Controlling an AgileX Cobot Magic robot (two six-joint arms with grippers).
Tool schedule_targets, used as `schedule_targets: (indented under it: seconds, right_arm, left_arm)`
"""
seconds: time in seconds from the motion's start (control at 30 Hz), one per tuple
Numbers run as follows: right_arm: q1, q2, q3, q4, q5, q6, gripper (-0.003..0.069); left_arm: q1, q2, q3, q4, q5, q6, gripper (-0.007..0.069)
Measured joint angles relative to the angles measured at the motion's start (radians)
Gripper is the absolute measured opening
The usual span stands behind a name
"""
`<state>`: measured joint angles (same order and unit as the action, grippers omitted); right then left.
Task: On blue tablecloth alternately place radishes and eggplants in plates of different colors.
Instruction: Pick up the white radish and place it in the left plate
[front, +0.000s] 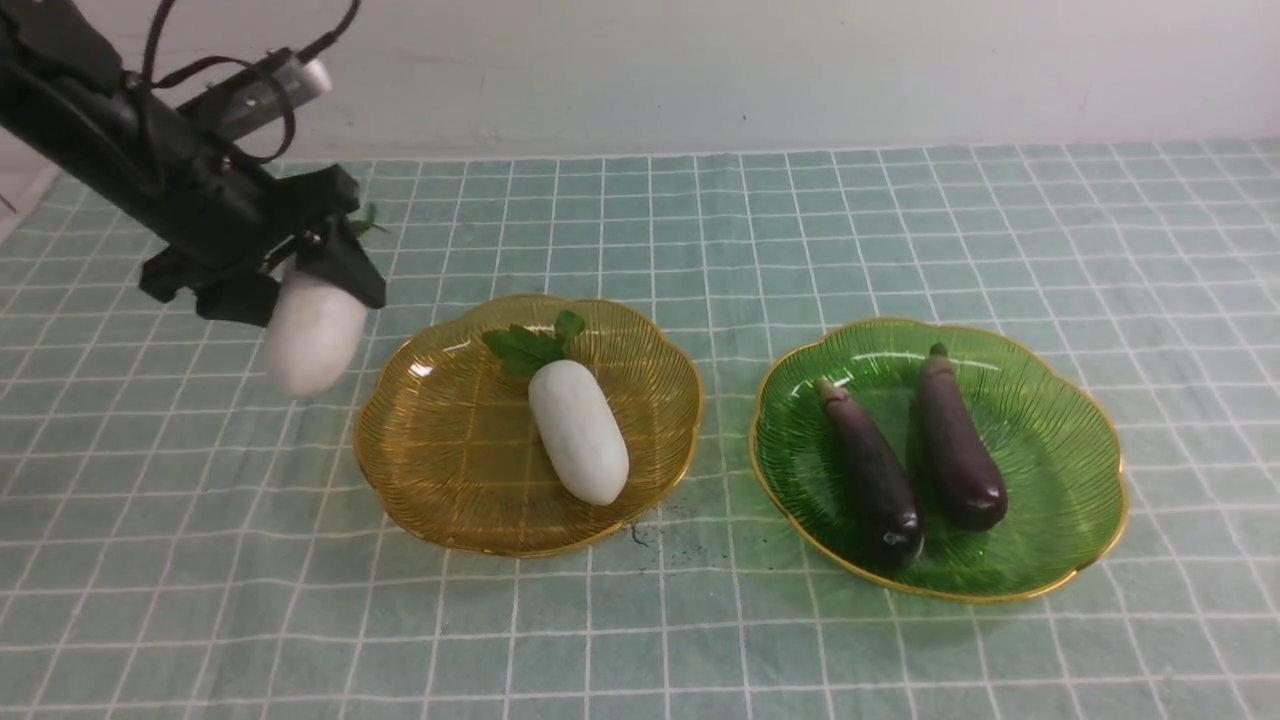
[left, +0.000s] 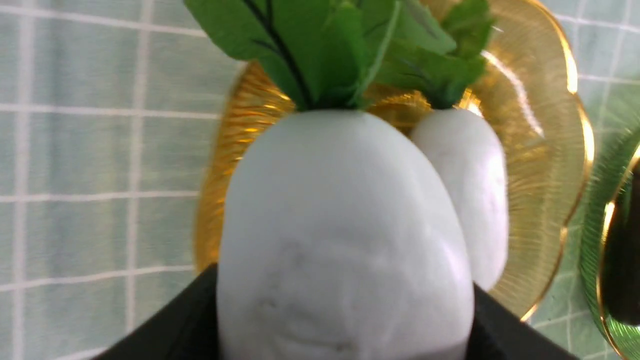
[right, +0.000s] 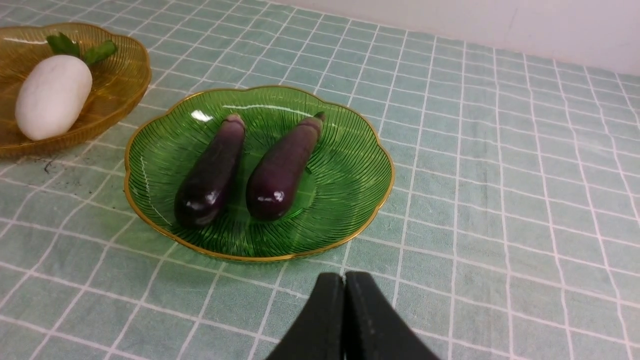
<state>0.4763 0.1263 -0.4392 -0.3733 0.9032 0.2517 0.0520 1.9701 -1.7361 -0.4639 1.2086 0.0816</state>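
Front view shows you the left gripper (front: 300, 292) grasping a white radish (front: 313, 345), with its fingers tight on both sides of the body. This radish hangs near the left edge of the blue tablecloth (front: 800, 230), just beside the left rim of the yellow plate (front: 430, 505). Inside that plate a second radish (front: 578, 430) lies slanted across the middle, with its leaves toward the far edge. In the left wrist view the held one hides a big part of the plate and of the second radish. Toward the right edge the green plate (front: 1065, 440) carries two eggplants (front: 958, 445) side by side, stems to the far edge. Some dark specks (front: 690, 520) mark the cloth between both plates. You see the right gripper (right: 344, 320) only in the right wrist view. Its fingers are pressed together with nothing between them, near the rim of the green plate.
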Motion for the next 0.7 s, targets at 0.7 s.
schedule_targets:
  seconds: [0.7]
  right_arm:
    - [0.000, 0.000, -0.173, 0.099, 0.065, 0.020, -0.0015]
  left_arm:
    - [-0.247, 0.096, 0.000, 0.102, -0.063, -0.016, 0.0521]
